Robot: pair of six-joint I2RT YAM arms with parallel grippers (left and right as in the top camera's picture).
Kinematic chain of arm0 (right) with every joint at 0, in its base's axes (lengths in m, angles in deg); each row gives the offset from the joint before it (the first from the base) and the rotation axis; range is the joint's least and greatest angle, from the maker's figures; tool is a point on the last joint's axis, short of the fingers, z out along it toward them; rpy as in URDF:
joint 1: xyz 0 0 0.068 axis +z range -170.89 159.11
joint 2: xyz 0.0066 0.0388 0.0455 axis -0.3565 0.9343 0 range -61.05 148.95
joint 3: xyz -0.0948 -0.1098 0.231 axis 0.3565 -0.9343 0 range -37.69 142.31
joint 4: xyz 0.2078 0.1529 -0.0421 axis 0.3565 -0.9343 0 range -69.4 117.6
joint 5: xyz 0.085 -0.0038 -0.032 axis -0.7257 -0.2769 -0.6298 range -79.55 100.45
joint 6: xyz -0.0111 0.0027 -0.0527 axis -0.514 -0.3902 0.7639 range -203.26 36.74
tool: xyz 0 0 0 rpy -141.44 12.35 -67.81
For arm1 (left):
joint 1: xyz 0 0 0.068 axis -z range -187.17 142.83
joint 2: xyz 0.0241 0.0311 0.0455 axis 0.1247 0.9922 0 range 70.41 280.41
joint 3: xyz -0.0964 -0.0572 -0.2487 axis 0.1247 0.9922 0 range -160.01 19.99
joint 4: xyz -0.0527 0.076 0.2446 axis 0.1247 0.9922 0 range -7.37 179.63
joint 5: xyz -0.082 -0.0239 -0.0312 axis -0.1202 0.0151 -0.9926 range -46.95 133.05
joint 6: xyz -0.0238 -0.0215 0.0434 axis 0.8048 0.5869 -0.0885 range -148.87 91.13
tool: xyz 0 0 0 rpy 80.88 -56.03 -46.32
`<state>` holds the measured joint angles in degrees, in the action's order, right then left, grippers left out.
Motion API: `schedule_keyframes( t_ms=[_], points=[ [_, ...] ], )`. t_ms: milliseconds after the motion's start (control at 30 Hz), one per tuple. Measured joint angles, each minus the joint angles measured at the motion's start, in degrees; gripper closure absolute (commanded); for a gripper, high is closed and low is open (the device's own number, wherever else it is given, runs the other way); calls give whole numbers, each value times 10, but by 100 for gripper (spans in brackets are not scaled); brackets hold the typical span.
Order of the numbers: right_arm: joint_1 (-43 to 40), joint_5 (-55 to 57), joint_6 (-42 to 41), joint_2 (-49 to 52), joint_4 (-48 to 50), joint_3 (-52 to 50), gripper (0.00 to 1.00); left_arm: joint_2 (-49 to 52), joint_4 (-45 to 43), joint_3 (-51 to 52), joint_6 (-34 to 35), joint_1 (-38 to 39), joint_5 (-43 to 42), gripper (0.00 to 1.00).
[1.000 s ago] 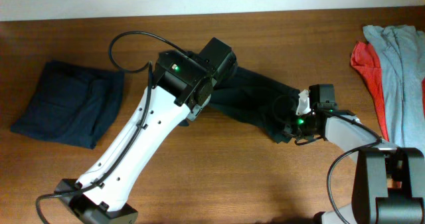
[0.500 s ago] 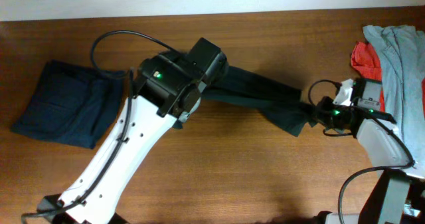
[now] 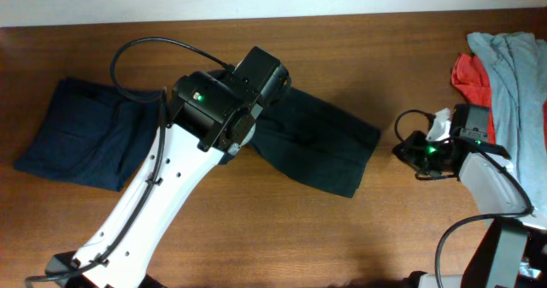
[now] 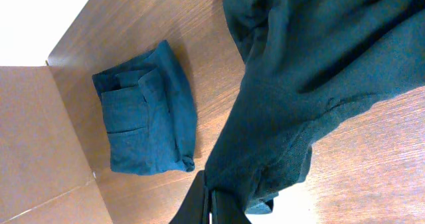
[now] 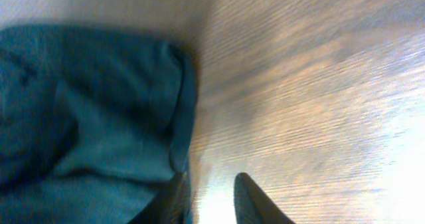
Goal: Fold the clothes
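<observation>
R tool (image 3: 409, 148) off T-shirt (image 3: 318, 143), now slack

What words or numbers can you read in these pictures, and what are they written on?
No text can be read in any view.
The black T-shirt shows no logo or tag here.
The folded navy garment is plain, with no label in sight.
The grey garment and the red garment show no print.

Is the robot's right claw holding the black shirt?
No. In the overhead view, the right gripper sits apart from the black T-shirt, with bare table between them.
</observation>
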<state>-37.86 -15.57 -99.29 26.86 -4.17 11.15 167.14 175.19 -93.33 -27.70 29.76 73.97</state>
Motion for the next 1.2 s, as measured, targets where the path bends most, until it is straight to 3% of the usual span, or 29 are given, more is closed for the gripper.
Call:
schedule_keyframes(
  t_ms=[133,267,333,467,533,667,833,1100,1200],
  points=[
    [43,-17,21,0,-28,-1,43,0,-1,0,0,0,0,99],
    [104,-12,28,12,-19,-4,44,0,-1,0,0,0,1,100],
    [127,-9,26,31,-8,-9,53,0,-1,0,0,0,2,99],
    [145,-4,22,60,4,-12,57,0,-1,0,0,0,2,100],
    [151,-4,18,68,9,-12,77,0,-1,0,0,0,2,100],
    [157,-5,15,75,9,-12,96,0,0,0,0,0,3,99],
    [146,-11,26,59,-19,-8,96,0,0,0,0,0,13,100],
    [56,-13,30,-139,-72,87,96,-22,-9,0,7,-35,21,100],
    [54,-13,30,-157,-77,88,96,-31,-10,0,11,-46,22,99]
  ],
)
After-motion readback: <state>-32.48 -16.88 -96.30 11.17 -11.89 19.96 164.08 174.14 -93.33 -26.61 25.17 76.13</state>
